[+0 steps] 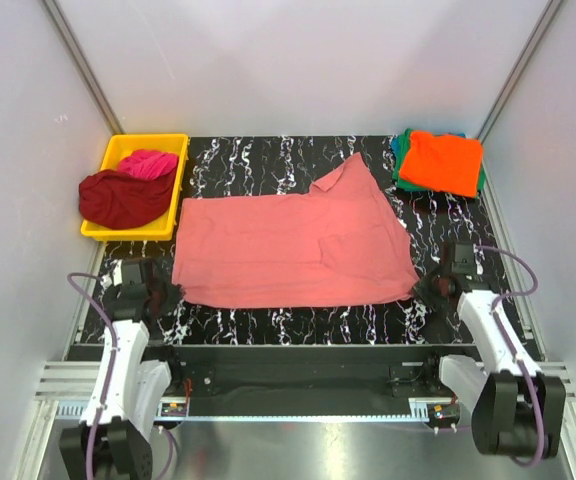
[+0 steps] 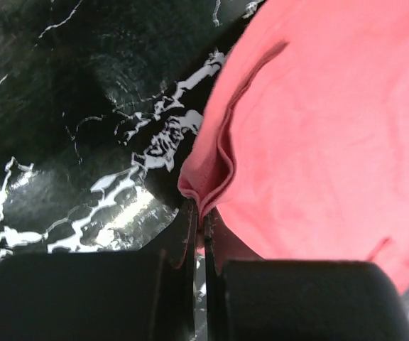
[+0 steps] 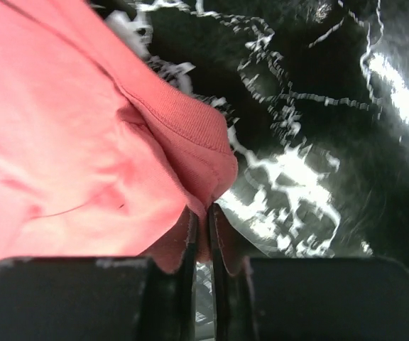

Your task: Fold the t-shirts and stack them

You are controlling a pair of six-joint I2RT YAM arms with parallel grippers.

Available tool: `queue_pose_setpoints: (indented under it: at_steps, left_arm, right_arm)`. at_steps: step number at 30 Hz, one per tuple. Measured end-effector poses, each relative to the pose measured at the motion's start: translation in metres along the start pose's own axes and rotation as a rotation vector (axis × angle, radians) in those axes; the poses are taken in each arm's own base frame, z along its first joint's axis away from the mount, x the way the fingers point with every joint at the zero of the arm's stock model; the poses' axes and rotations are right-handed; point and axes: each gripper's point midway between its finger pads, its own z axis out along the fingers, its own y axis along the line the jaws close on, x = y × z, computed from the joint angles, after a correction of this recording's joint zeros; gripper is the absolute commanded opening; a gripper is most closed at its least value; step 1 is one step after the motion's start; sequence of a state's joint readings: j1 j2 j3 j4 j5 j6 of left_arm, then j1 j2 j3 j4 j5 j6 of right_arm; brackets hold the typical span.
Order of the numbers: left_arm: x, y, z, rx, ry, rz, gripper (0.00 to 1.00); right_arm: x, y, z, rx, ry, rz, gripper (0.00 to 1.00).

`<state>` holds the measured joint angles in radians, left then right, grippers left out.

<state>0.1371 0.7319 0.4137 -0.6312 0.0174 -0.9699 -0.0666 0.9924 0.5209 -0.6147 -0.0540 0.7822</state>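
Marbled black table [image 1: 268, 325]; salmon t-shirt [image 1: 288, 245] spread flat, corners pinched.

We see a black marbled table [image 1: 268, 160]: salmon t-shirt [image 1: 288, 250] spread mid-table, yellow bin [image 1: 158, 139] far-left corner, folded stack [image 1: 440, 162] far-right corner.

Matt coral cloth t-shirt [image 1: 288, 250], glossy black marbled table [image 1: 248, 165], smooth yellow plastic bin [image 1: 133, 233].

Shirt [image 1: 288, 250] lies between bin [image 1: 149, 138] and stack [image 1: 443, 163].
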Motion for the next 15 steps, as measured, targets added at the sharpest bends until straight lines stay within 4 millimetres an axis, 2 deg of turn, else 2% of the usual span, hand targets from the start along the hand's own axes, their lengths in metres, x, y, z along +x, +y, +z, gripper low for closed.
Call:
queue_pose_setpoints:
  at_steps: [2, 3, 4, 5, 6, 7, 8, 9, 10, 13, 15]
  left_arm:
    - [-0.002, -0.004, -0.007, 0.039, -0.03, -0.027, 0.06]
    - [-0.003, -0.004, -0.01, 0.055, -0.04, -0.038, 0.15]
    - [-0.002, -0.004, -0.012, 0.068, -0.049, -0.047, 0.2]
    - [-0.001, -0.004, -0.013, 0.079, -0.052, -0.066, 0.33]
    - [0.0, -0.003, -0.013, 0.078, -0.05, -0.065, 0.33]
    - [0.002, -0.001, -0.013, 0.074, -0.042, -0.074, 0.64]
    - [0.004, 0.001, -0.012, 0.066, -0.035, -0.072, 0.73]
    - [0.005, 0.002, -0.012, 0.059, -0.028, -0.078, 0.8]
    - [0.006, 0.003, -0.012, 0.053, -0.023, -0.073, 0.92]
    - [0.004, 0.001, -0.019, 0.028, -0.008, -0.039, 0.99]
    - [-0.009, -0.017, -0.033, 0.047, -0.018, 0.016, 0.99]
  right_arm:
    - [-0.001, 0.003, -0.011, -0.034, -0.03, 0.035, 0.13]
    - [-0.002, 0.005, -0.015, -0.049, -0.045, 0.046, 0.13]
    - [-0.004, 0.007, -0.02, -0.065, -0.062, 0.062, 0.16]
    - [-0.004, 0.008, -0.025, -0.08, -0.076, 0.08, 0.24]
    - [-0.004, 0.009, -0.03, -0.091, -0.087, 0.094, 0.42]
    - [-0.004, 0.01, -0.034, -0.106, -0.097, 0.115, 0.64]
    - [-0.003, 0.01, -0.039, -0.12, -0.105, 0.136, 0.99]
    - [-0.002, 0.01, -0.044, -0.137, -0.114, 0.147, 1.0]
    - [-0.002, 0.01, -0.048, -0.148, -0.124, 0.148, 1.0]
    - [-0.003, 0.012, -0.056, -0.167, -0.138, 0.148, 1.0]
    - [-0.007, 0.014, -0.061, -0.159, -0.139, 0.134, 1.0]
